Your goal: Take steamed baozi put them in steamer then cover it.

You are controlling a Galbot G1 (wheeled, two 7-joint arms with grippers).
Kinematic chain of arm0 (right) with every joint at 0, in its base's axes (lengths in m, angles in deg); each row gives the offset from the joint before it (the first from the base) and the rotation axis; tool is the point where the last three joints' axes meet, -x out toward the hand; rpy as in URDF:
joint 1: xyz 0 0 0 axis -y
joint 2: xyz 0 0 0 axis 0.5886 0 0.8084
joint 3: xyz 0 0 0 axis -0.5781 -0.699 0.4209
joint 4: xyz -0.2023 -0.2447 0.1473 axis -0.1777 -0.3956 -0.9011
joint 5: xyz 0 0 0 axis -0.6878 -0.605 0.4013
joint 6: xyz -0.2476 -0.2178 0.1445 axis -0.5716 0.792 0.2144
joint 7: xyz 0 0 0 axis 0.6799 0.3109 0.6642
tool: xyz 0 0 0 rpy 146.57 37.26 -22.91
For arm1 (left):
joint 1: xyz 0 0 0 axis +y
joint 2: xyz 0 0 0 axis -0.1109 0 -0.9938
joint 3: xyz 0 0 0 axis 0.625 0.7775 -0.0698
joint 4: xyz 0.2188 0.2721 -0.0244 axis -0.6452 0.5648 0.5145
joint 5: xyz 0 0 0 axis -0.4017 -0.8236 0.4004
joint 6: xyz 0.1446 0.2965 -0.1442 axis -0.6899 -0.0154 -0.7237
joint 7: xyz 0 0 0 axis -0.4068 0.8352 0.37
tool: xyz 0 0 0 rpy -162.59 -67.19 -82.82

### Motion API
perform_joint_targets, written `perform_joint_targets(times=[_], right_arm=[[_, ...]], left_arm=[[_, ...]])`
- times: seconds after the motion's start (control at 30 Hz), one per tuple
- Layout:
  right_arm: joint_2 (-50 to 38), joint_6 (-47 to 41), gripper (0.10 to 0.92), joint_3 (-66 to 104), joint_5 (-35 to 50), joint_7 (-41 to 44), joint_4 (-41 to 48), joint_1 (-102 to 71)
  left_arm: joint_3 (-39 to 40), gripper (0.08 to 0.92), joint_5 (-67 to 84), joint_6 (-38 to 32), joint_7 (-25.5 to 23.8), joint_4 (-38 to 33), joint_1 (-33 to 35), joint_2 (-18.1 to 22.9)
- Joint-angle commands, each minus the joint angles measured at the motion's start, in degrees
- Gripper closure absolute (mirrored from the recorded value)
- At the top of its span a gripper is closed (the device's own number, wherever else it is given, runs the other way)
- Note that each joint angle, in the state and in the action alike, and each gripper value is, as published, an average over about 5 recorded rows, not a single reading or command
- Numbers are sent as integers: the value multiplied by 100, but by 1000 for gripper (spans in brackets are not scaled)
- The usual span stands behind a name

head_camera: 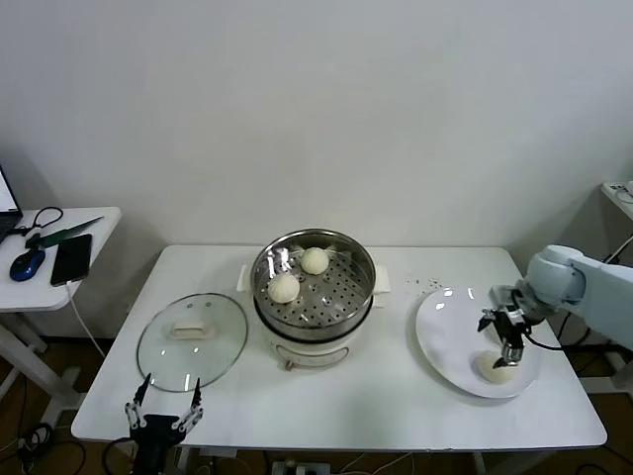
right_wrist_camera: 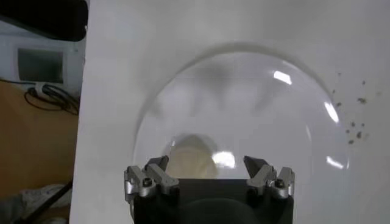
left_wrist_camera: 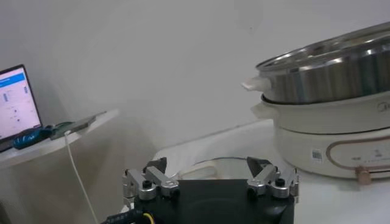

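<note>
Overhead, from the head view, the steamer (head_camera: 314, 290) sits mid-table with its cover off so that buns can go in, and two steamed baozi (head_camera: 284, 287) (head_camera: 315, 260) already rest on its perforated tray. The cover (head_camera: 192, 339) lies flat on the table (head_camera: 376, 396) just to the robot's left of the pot, handle up, parked within reach of the left gripper (head_camera: 164, 399), which waits at the table's near edge with its fingers spread. On the robot's right, the white plate (head_camera: 445, 332) carries one visible bun (head_camera: 497, 369), and the right gripper (head_camera: 502, 332) hangs directly above it with jaws apart, apparently lined up to take it. From the left wrist view, that gripper's (left_wrist_camera: 211, 176) fingers stand wide with nothing between them; the glass lid's edge (left_wrist_camera: 228, 164) shows just beyond, the steamer (left_wrist_camera: 329, 79) on its white base farther off. From the right wrist view, the gripper (right_wrist_camera: 207, 173) is open and empty over the plate (right_wrist_camera: 268, 115), and the bun (right_wrist_camera: 190, 159) lies beneath, nearer one finger than centred.
</note>
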Motion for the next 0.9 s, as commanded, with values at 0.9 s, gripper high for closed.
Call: perform_joint_targets(times=[0.9], right_arm=[[369, 227, 299, 624, -461, 125, 687, -816]], left_arm=[[32, 177, -223, -5, 18, 74, 23, 92]])
